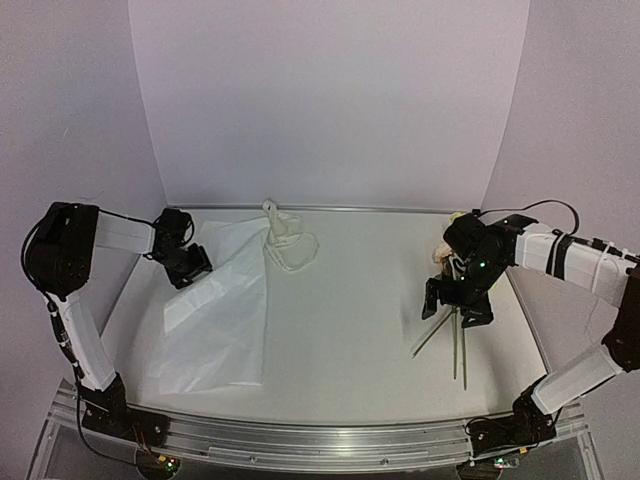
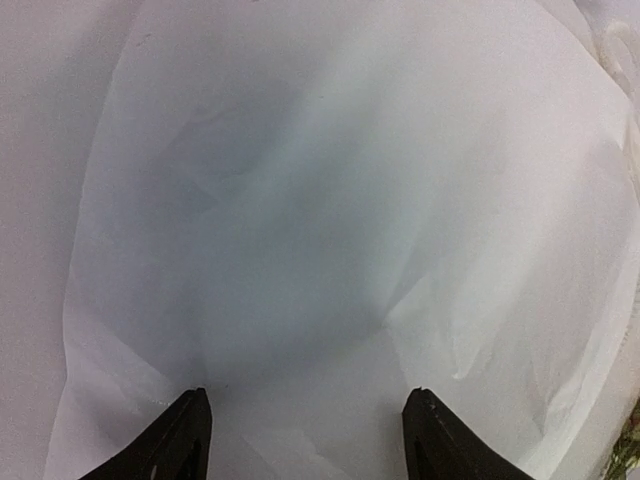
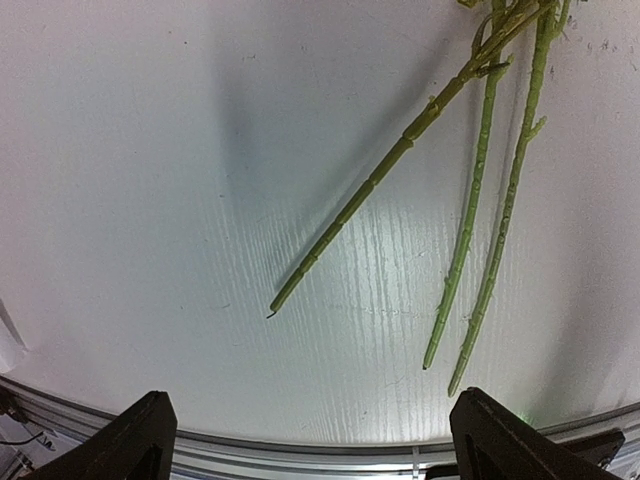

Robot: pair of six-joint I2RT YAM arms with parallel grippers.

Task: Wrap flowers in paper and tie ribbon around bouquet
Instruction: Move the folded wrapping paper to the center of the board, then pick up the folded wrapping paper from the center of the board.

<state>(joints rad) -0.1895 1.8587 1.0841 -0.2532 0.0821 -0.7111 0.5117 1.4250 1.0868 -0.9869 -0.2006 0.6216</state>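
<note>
White, crinkly translucent paper sheet (image 1: 220, 310) lies on the left of the worktop (image 1: 360, 330). The left jaws are spread over its far part, gripping nothing. The pale-yellow flowers on long green stems (image 1: 457, 345) lie well apart at right, under the right jaws, which are spread wide and empty. The narrow cream fabric ribbon (image 1: 290, 245) lies by the sheet's far corner. Wrapping looks not yet begun; next, the stems need pinching and carrying onto the sheet.

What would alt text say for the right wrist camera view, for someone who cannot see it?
Three long thin green flower stems lie on a white table, fanning down from the top right. The right pincer is open and empty, its two dark fingertips set wide apart in the bottom corners, a metal rail running between them.
</note>
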